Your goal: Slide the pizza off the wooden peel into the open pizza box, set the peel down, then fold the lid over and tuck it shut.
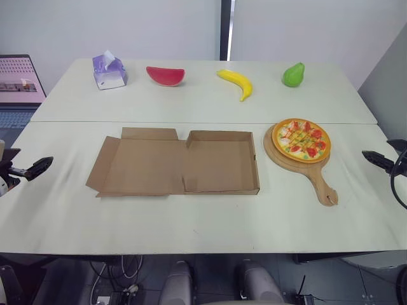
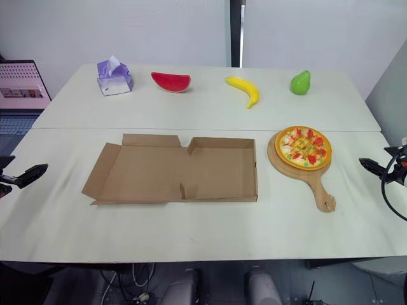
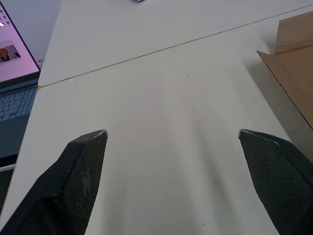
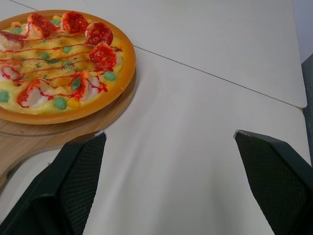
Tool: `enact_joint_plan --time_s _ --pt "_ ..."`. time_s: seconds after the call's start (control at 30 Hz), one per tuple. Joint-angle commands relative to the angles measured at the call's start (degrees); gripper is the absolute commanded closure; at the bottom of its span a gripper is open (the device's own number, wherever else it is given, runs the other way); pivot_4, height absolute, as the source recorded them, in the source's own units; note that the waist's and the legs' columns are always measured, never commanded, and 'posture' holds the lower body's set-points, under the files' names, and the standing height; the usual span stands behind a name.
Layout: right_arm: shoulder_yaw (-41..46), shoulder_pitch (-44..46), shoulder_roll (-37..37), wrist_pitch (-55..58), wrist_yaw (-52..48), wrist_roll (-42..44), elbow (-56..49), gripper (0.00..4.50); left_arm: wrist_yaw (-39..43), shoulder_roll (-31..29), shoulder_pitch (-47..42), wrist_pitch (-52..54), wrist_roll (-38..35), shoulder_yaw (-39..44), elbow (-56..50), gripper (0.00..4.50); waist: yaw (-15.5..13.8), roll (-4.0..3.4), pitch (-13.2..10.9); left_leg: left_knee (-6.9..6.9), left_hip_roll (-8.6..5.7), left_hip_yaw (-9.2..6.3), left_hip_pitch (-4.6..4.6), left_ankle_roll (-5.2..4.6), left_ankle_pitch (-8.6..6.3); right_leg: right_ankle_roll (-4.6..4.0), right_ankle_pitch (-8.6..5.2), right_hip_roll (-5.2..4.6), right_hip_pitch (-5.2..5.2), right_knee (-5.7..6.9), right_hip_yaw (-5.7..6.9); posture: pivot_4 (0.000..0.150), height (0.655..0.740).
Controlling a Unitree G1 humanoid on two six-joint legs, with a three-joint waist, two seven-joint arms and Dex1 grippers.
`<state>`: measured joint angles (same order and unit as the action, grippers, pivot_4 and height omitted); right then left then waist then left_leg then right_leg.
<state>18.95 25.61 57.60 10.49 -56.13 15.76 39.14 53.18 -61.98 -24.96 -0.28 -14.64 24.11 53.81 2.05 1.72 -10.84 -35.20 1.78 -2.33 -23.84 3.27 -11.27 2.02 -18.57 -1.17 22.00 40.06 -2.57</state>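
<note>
Our left gripper (image 3: 172,132) and right gripper (image 4: 168,133) gape wide, empty. Tilting the light wooden peel (image 1: 318,178) beside the right one too early could spill the round yellow pizza (image 4: 58,63).

**Your grippers, up close**

Your left gripper (image 3: 171,133) and right gripper (image 4: 168,132) each carry two matte black fingers (image 3: 80,169), wedge-shaped and tapering to blunt tips, with a fine cross-hatched grain. A thin black cable (image 2: 384,184) loops beside the right one.

Tissue box (image 1: 109,71), watermelon slice (image 1: 165,75), banana (image 1: 236,83), pear (image 1: 293,75) (in a row); laptop (image 1: 19,82).
</note>
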Motion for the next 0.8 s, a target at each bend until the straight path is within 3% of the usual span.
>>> enact_joint_plan --time_s 0.03,0.5,0.8 --pt "1.24 0.84 1.75 -1.34 0.01 -0.01 0.52 0.0 0.25 -2.06 -0.42 -0.74 0.4 0.15 -0.03 0.04 0.0 0.0 0.0 0.0 0.0 0.0 0.0 0.0 0.0 0.0 0.0 0.0 0.0 0.0 0.0 0.15 0.74" --pt "0.15 2.29 2.0 -3.95 -0.2 -1.78 4.17 0.0 -0.65 -2.24 -2.52 -1.94 1.51 0.06 2.34 0.04 0.01 0.0 0.0 -0.01 -0.01 0.0 0.0 0.0 0.0 0.0 0.0 0.0 0.0 0.01 0.0 0.15 0.74" --pt "1.16 -1.48 1.66 -3.83 0.52 -1.82 0.3 0.0 2.38 -1.97 -5.84 0.13 0.28 0.07 1.49 0.04 0.0 0.0 0.0 -0.04 -0.01 0.0 -0.01 0.0 0.0 0.0 0.0 0.0 0.0 0.04 0.01 0.15 0.74"
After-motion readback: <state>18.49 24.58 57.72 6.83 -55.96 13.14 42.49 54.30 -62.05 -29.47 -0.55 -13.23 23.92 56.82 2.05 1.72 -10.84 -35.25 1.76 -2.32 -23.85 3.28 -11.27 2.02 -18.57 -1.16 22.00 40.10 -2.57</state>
